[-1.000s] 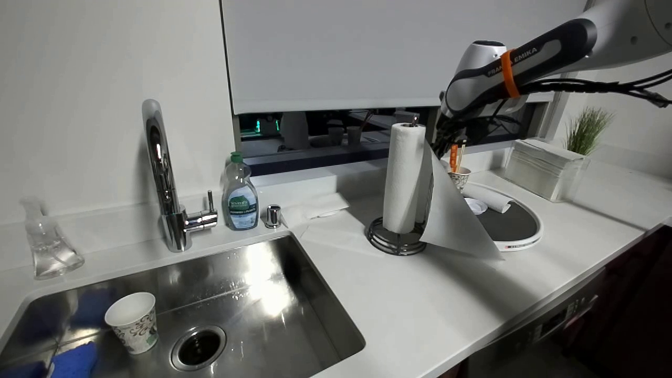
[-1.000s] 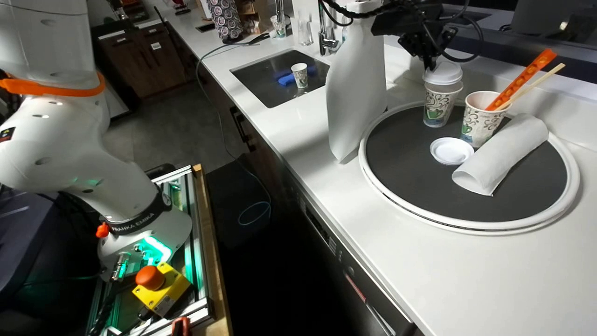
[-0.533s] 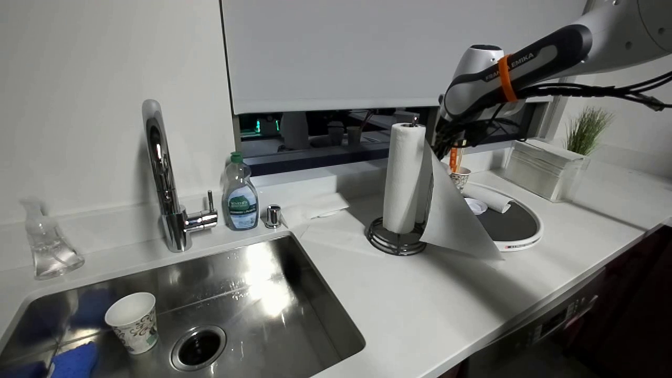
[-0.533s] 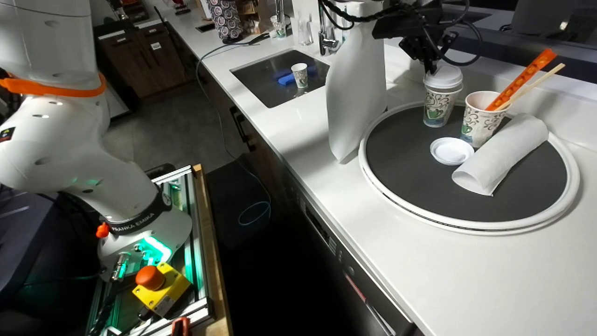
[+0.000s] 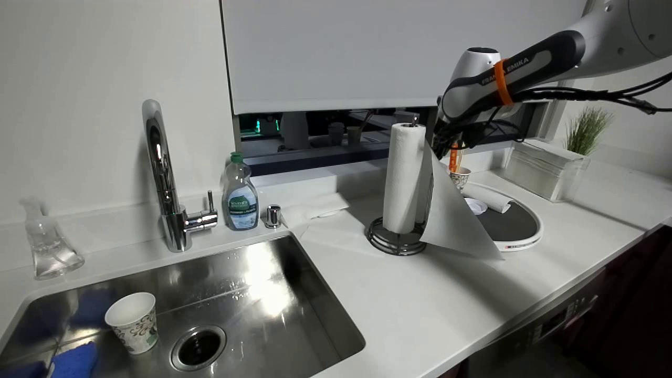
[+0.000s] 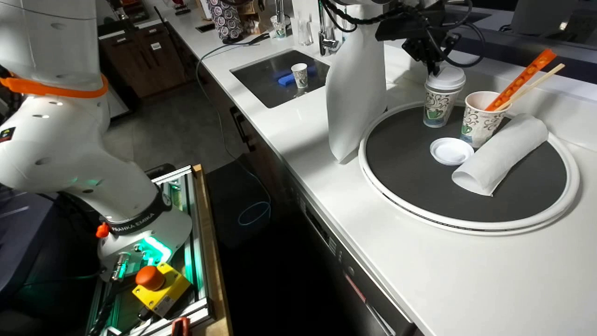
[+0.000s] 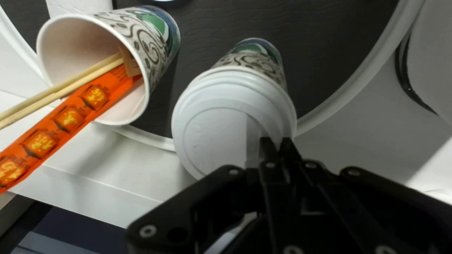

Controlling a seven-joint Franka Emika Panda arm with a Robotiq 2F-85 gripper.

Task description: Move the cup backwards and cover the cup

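Observation:
A paper cup with a swirl print (image 6: pixel 437 107) stands upright on the round dark tray (image 6: pixel 410 213); it also shows in the wrist view (image 7: pixel 252 58). A white lid (image 6: pixel 448 79) sits over its mouth and covers it; in the wrist view the lid (image 7: pixel 212 123) fills the middle. My gripper (image 6: pixel 434 70) comes from above. Its fingertips, in the wrist view (image 7: pixel 276 143), are drawn together at the lid's edge and pinch its rim. In an exterior view the gripper and this cup are hidden behind the paper towel roll (image 5: pixel 404 178).
A second cup (image 6: pixel 480 119) with an orange sleeve (image 6: pixel 522 79) and chopsticks stands close beside the covered cup. A white lid and a rolled paper (image 6: pixel 503 154) lie on the tray. A hanging paper towel sheet (image 6: pixel 357 93) is close by. A further cup (image 5: pixel 135 325) stands in the sink.
My gripper has moved down slightly in an exterior view, bringing the lid from just above the cup down onto its rim. The cups have not moved.

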